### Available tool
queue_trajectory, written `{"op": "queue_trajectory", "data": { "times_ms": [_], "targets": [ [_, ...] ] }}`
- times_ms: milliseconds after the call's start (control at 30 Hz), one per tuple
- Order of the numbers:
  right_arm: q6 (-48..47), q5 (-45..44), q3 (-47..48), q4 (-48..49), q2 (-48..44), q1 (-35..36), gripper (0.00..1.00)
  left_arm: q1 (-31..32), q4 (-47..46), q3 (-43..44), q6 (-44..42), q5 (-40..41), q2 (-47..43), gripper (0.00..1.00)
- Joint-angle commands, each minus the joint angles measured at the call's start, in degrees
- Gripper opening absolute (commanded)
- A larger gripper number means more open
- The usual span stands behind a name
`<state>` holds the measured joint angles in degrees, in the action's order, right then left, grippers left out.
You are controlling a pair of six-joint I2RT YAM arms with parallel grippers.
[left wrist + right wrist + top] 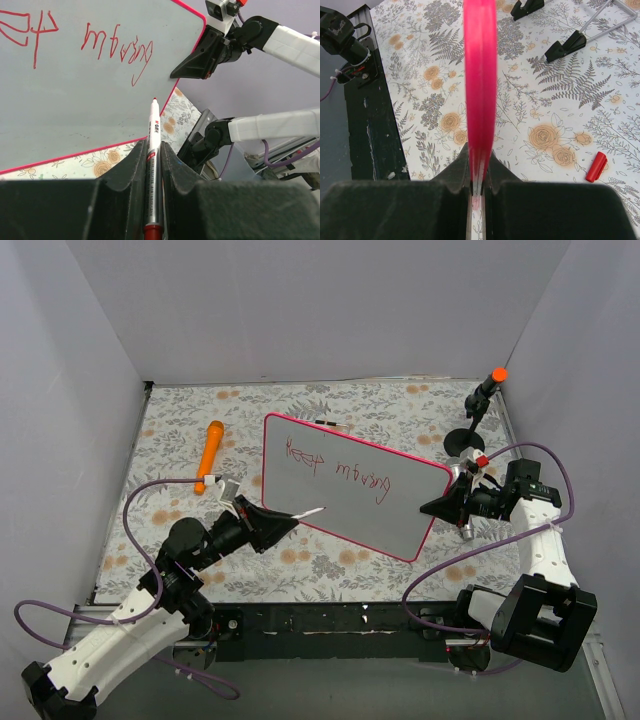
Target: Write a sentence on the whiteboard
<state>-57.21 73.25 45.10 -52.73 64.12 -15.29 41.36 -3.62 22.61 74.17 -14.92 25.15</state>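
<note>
Left gripper [153, 145]: jaws pinch a slim marker [154, 117]. It has a white barrel with print too fine to read. Its red tip sits ahead of the jaws at the whiteboard [340, 515]; contact unclear.

Right gripper [479, 155]: jaws clamp the board's glossy pink frame, edge-on between them.

Sentence [340, 465]: red scrawl beyond the tip, not legible.

Red cap [596, 166]: on floral cloth [420, 75], right of the right jaws.

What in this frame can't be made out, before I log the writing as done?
- The sentence: too small in the top view to read; in the left wrist view its first word is cut by the left edge.
- The marker tip: whether it touches the whiteboard cannot be told from either view.
- The whiteboard's face: right wrist view sees only its blurred pink frame edge-on, clamped in the right gripper.
</note>
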Motion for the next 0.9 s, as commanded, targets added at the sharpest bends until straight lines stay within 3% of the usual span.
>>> {"op": "queue_trajectory", "data": {
  "times_ms": [0,467,867],
  "targets": [
    [-5.45,-6.11,-0.54,1.58,-1.10,0.26,0.01,-0.23,-1.74,-0.72,0.09,-2.31,-0.62,0.00],
    [-5.89,-5.40,-0.54,0.96,-1.45,0.08,0.01,-0.23,-3.59,-1.17,0.27,-2.57,-0.72,0.00],
    [-5.46,-5.31,-0.54,1.14,-2.86,0.17,0.01,1.08,-8.07,-0.82,0.27,-6.18,7.11,0.00]
  ]
}}
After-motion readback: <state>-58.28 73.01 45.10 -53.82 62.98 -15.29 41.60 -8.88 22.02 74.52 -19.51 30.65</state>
